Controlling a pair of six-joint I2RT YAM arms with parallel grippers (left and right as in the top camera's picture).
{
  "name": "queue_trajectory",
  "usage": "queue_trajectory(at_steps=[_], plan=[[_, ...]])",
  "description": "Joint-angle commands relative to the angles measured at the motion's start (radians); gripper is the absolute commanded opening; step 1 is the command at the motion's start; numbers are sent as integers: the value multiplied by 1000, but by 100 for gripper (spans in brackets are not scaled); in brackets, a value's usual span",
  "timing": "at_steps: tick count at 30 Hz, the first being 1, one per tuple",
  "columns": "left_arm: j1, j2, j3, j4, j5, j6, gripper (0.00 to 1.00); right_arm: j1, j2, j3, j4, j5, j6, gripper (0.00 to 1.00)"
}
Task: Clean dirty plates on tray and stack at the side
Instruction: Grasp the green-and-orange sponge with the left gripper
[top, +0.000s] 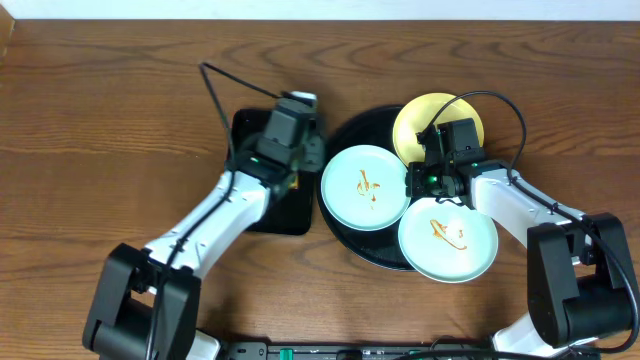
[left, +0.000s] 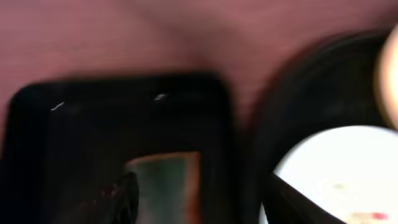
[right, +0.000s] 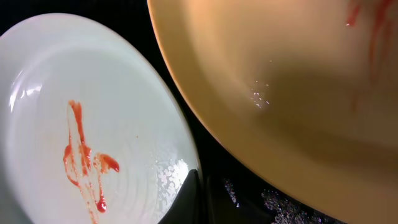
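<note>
The round black tray (top: 343, 128) holds three plates. A mint plate (top: 362, 187) with a sauce squiggle is on its left, a yellow plate (top: 425, 118) is at the back, and a second smeared mint plate (top: 448, 240) is at the front right. My right gripper (top: 438, 178) is down at the right rim of the left mint plate. In the right wrist view its fingers (right: 200, 193) are shut on the mint plate's rim, beside the yellow plate (right: 298, 93). My left gripper (top: 290, 150) is open over the rectangular tray, its fingers (left: 205, 208) still above a sponge (left: 165, 183).
A smaller rectangular black tray (top: 250, 125) lies left of the round tray and holds the green-and-orange sponge. The left wrist view is blurred; it shows this tray (left: 74, 124), the round tray's rim (left: 273, 124) and a mint plate (left: 342, 174). Brown wooden table (top: 100, 120) surrounds everything.
</note>
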Motion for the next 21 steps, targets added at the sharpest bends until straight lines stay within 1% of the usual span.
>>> queue_trajectory(at_steps=[1, 9, 18, 21], plan=[[20, 42, 8, -25, -35, 27, 64, 2, 8, 16, 6, 22, 18, 1], [23, 146, 7, -50, -36, 27, 64, 2, 8, 16, 6, 22, 18, 1], [23, 179, 3, -68, -36, 20, 64, 2, 8, 16, 6, 22, 18, 1], [23, 180, 0, -73, -36, 20, 58, 2, 8, 16, 6, 22, 18, 1]])
